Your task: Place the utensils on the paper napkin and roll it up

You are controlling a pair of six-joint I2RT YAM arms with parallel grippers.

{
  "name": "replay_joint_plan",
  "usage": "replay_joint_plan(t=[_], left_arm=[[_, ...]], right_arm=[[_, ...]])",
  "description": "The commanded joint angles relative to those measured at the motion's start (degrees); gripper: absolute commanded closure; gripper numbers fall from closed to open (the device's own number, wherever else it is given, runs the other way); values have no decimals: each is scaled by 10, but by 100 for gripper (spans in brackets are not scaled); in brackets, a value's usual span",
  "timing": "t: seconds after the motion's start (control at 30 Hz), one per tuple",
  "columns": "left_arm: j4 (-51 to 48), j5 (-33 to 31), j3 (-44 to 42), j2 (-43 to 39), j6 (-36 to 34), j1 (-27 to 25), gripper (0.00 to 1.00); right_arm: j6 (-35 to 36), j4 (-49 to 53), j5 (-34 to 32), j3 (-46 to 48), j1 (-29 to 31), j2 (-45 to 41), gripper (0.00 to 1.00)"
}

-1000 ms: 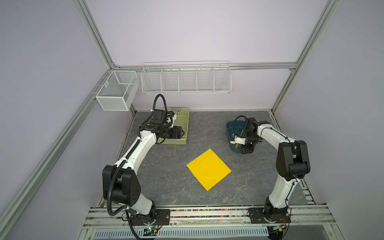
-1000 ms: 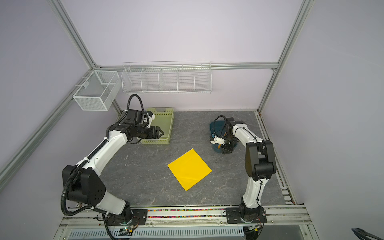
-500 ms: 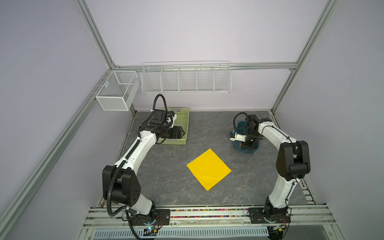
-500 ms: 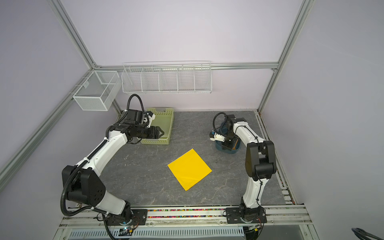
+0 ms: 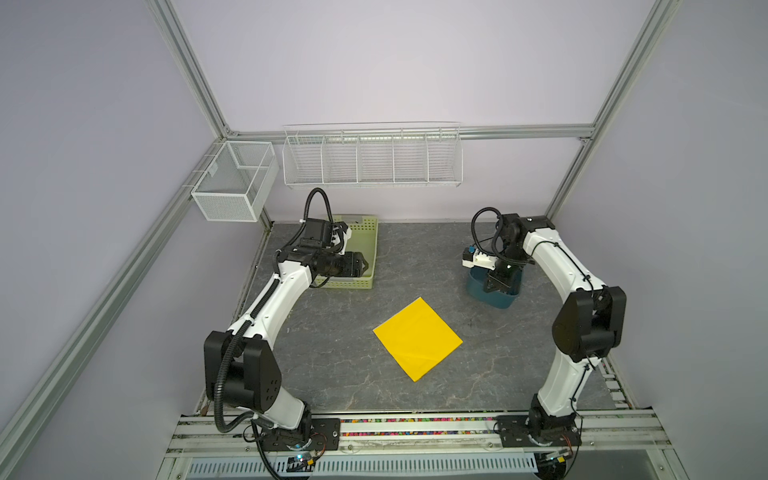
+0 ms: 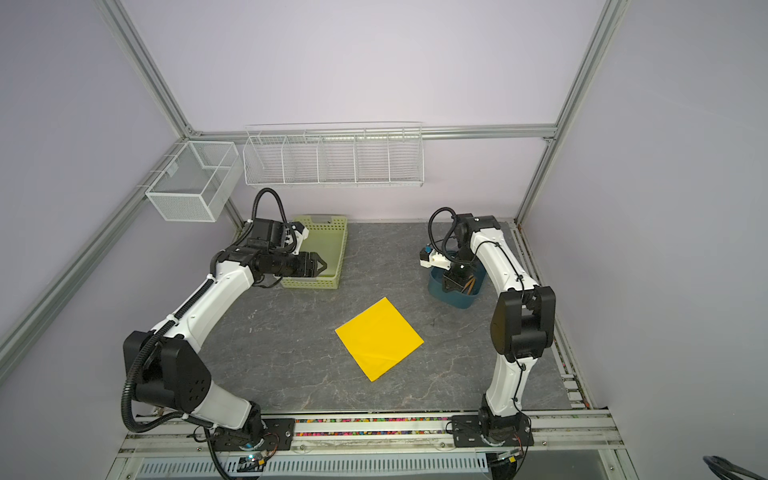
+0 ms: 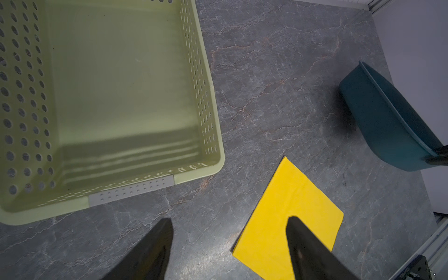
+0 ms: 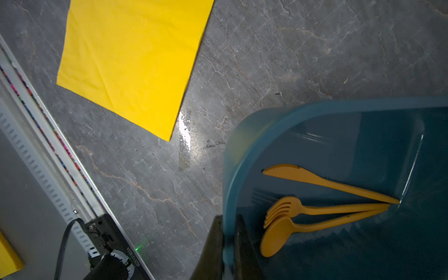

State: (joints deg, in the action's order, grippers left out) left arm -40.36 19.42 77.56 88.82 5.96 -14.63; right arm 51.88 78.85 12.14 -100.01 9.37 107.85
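Note:
The paper napkin (image 5: 417,338) (image 6: 379,337) (image 7: 291,213) (image 8: 133,60) lies flat, bright yellow, mid-table. The utensils, an orange knife (image 8: 315,180), fork (image 8: 291,206) and spoon (image 8: 276,237), lie together inside a dark blue tub (image 5: 503,297) (image 6: 457,299) (image 7: 383,126) at the back right. In a top view only their handles (image 6: 471,282) show. My right gripper (image 8: 229,232) (image 5: 494,286) is shut on the tub's rim (image 8: 315,106), one finger inside and one outside. My left gripper (image 7: 229,230) (image 5: 363,266) (image 6: 322,266) hangs open and empty by the green basket's near corner.
The green perforated basket (image 5: 370,249) (image 6: 338,249) (image 7: 206,97) stands at the back left with nothing in it. White wire baskets (image 5: 374,158) hang on the back wall and left frame. A rail (image 8: 48,145) runs along the table's front edge.
My right gripper has closed on the blue tub's rim, and the tub has shifted a little toward the front right. The left arm and the napkin have not moved.

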Motion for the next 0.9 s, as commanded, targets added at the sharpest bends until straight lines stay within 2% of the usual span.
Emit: replay_joint_plan(t=[0.0,0.2,0.3,0.57,0.77,0.87], left_arm=[[5,7,-7,-13,1,3,25],[5,9,-7,-11,2,4,25],[5,9,-7,-10,3,3,25],[3,9,-8,-10,3,4,25],[4,10,-9,-10,1,3,25],[4,12,-9,-8,3,3,25]], right_arm=[[-19,56,27,-7,0,0,93],[0,15,3,25,15,-25,93],[23,-23,-18,58,43,-32,93],[72,-103,-51,99,101,3,93],[103,-171,-77,135,108,14,93],[113,-187,-77,142,105,22,89]])
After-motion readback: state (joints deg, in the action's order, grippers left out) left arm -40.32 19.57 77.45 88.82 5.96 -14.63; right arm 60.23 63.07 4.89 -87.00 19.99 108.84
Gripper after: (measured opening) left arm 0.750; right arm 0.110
